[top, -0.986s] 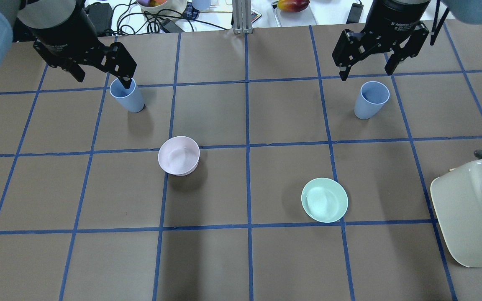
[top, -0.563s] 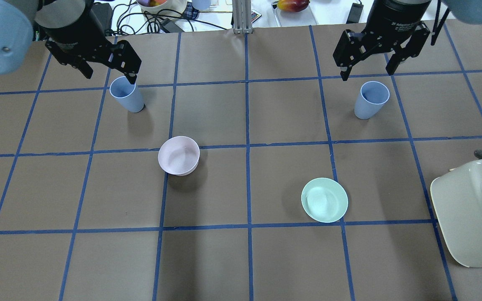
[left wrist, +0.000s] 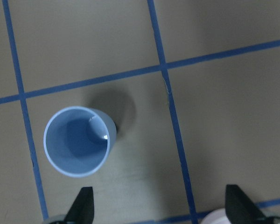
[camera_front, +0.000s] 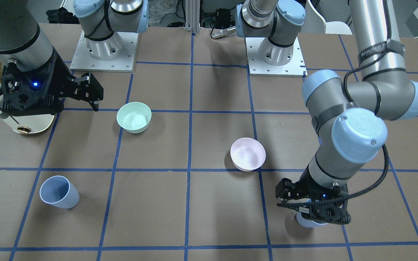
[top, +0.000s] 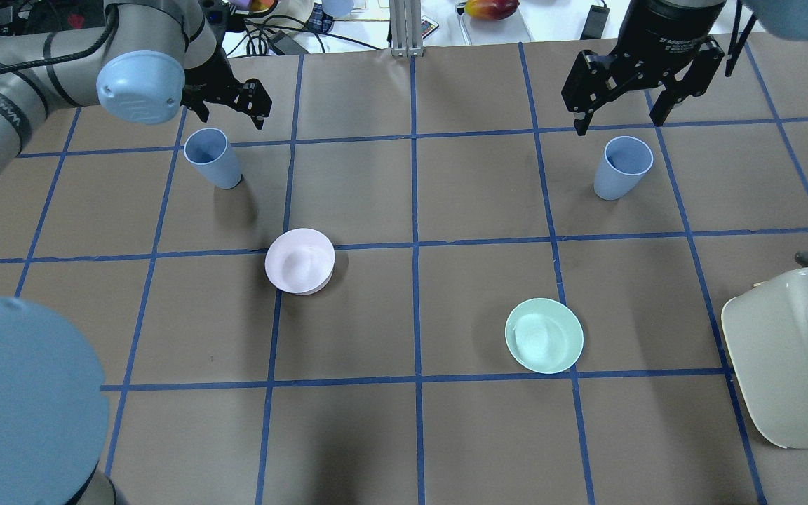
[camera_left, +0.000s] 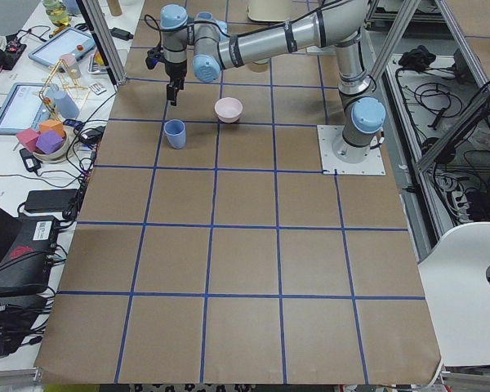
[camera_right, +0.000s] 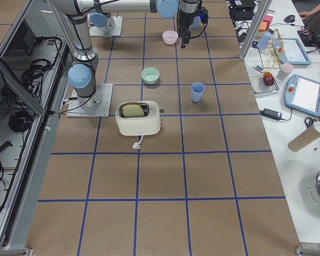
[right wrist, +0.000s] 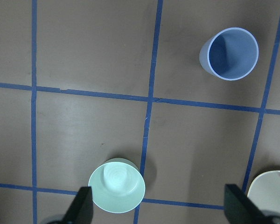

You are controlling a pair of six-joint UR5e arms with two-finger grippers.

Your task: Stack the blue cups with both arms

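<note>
Seemingly reaching with left gripper (left wrist: 161, 205) and right gripper (top: 618, 120) wide open, empty; next, centre left over cup (left wrist: 79, 142) at its ten o'clock, descend.

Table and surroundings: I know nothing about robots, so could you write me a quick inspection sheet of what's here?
Surface: brown table with a blue tape grid.
Job's things: left cup and right cup, both blue, upright, far apart, not stacked.
Clutter: pink bowl, mint bowl, toaster.
Grippers: left gripper open beside the left cup; right gripper open near the right cup; both empty.
Cables: black cable along the left arm; toaster cord on the table.
Surroundings: side desk with tablets and blocks; white chair.
</note>
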